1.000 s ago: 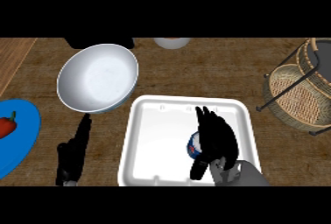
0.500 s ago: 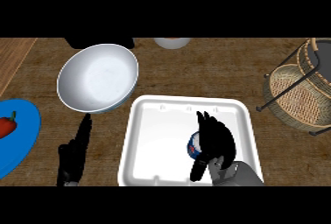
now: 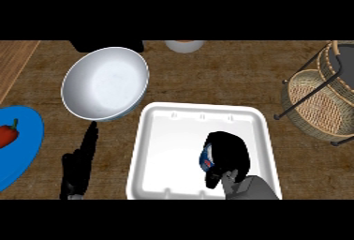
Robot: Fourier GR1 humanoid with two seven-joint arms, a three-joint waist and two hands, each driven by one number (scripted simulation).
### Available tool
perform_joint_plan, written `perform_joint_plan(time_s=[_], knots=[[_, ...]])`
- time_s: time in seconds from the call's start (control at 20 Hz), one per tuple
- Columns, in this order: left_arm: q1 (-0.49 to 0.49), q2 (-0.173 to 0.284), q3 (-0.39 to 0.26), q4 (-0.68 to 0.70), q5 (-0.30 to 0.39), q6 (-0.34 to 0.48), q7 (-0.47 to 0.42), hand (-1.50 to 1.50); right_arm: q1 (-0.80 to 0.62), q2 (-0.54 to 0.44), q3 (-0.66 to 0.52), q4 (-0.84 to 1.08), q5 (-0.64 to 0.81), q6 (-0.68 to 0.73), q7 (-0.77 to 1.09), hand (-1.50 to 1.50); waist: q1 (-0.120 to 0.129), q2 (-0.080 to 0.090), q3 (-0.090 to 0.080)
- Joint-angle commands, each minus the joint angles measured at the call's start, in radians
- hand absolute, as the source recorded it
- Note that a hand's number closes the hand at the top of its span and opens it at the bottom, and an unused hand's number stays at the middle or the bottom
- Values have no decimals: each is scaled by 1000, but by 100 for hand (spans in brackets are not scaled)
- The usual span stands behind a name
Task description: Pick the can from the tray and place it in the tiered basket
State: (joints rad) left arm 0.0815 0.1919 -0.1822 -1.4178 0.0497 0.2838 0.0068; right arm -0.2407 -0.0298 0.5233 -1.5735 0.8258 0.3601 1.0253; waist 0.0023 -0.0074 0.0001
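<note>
Basically, the right hand (image 3: 228,152) was curled over the can (image 3: 205,159) in the white tray (image 3: 173,140), at 5 o'clock of centre. Can looked rigid, light, slick-sided (so wrap mid-body). Tiered basket (image 3: 321,101) sat at 3 o'clock. Left hand (image 3: 79,164) rested, fingers straight.
</note>
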Motion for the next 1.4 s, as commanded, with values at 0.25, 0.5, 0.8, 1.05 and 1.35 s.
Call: perform_joint_plan(time_s=[0.25,0.5,0.8,1.05,1.35], knots=[[-14,-27,16,13,-25,-7,26,0,-33,-50,9,29,157,8,-67,150,-2,7,0],[42,12,72,3,12,3,20,0,240,-499,-242,-103,3,-91,-431,150,-79,-1,4],[76,-13,48,3,0,10,-9,0,360,-698,-616,-76,-253,-172,-771,150,-84,-1,3],[72,-9,56,-19,-6,26,20,0,405,-697,-915,-155,-545,-127,-834,150,-98,-10,0],[63,-14,33,-45,-20,18,26,0,413,-829,-1257,-171,-756,-34,-943,150,-60,-5,-1]])
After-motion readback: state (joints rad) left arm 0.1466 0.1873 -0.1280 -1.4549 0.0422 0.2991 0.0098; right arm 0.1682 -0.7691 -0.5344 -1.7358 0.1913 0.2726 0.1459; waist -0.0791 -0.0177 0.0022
